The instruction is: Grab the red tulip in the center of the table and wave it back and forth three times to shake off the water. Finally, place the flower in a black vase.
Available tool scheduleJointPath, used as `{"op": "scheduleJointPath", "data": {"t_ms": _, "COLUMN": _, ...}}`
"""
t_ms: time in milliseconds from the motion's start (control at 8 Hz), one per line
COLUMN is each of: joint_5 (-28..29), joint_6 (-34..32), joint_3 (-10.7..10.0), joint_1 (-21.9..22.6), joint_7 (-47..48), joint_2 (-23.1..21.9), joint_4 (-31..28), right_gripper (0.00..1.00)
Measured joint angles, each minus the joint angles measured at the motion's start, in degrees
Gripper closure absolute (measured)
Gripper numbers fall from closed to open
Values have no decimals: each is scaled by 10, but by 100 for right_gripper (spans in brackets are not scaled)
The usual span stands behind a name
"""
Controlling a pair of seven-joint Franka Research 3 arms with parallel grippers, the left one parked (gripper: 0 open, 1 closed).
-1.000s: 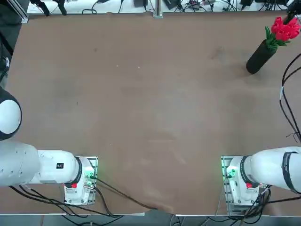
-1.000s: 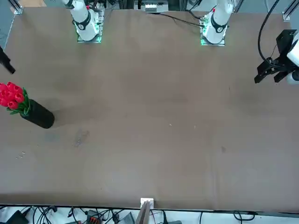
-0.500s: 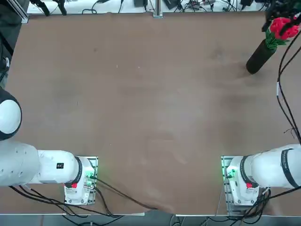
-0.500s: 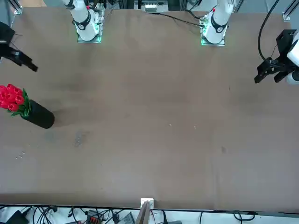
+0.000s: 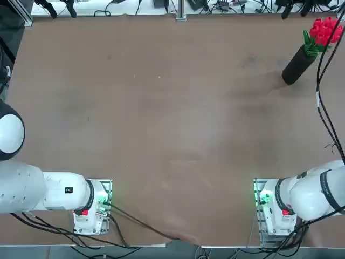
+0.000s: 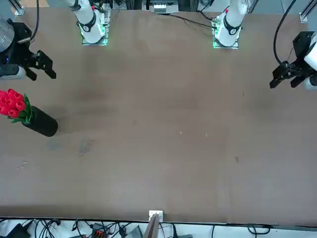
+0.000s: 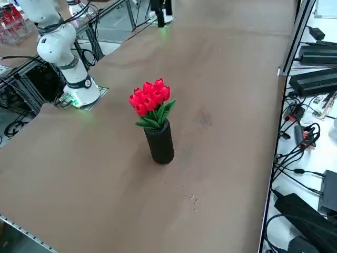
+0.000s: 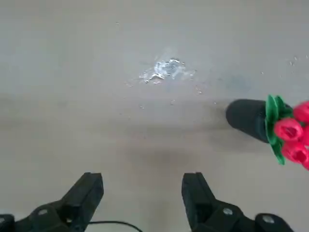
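The red tulip (image 5: 324, 32) (image 6: 13, 104) (image 7: 150, 98) stands with its stems inside the black vase (image 5: 297, 65) (image 6: 42, 122) (image 7: 160, 142), near the table's (image 6: 173, 124) far right corner. Vase and bunch stand upright in the right side view. My right gripper (image 6: 40, 73) (image 8: 142, 189) hovers above the table beside the vase, on the side toward the table's middle, apart from it. Its fingers (image 8: 88, 192) are spread open with nothing between them. In the right wrist view the vase (image 8: 247, 120) and tulip heads (image 8: 292, 136) lie off to one side of the fingers.
A patch of water droplets (image 8: 165, 70) (image 6: 86, 145) marks the tabletop near the vase. Cables and black power boxes (image 7: 316, 79) lie past the table's far edge. The parked left arm's gripper (image 6: 291, 75) hangs at the opposite side.
My right gripper has swung away from above the tulip toward the table's middle, still open. Tulip and vase have not moved.
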Motion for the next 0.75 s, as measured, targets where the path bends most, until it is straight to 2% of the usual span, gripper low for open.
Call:
{"op": "scheduleJointPath", "data": {"t_ms": 250, "joint_5": 0, "joint_6": -5, "joint_3": 0, "joint_1": 16, "joint_7": -5, "joint_2": 36, "joint_4": 28, "right_gripper": 0}}
{"op": "scheduleJointPath", "data": {"t_ms": 500, "joint_5": -1, "joint_6": -21, "joint_3": -4, "joint_1": 11, "joint_7": -6, "joint_2": 52, "joint_4": 45, "right_gripper": 0}}
{"op": "scheduleJointPath", "data": {"t_ms": 625, "joint_5": -1, "joint_6": -29, "joint_3": 12, "joint_1": -18, "joint_7": -15, "joint_2": 51, "joint_4": 46, "right_gripper": 0}}
{"op": "scheduleJointPath", "data": {"t_ms": 750, "joint_5": 0, "joint_6": -30, "joint_3": 66, "joint_1": -81, "joint_7": -19, "joint_2": 50, "joint_4": 46, "right_gripper": 0}}
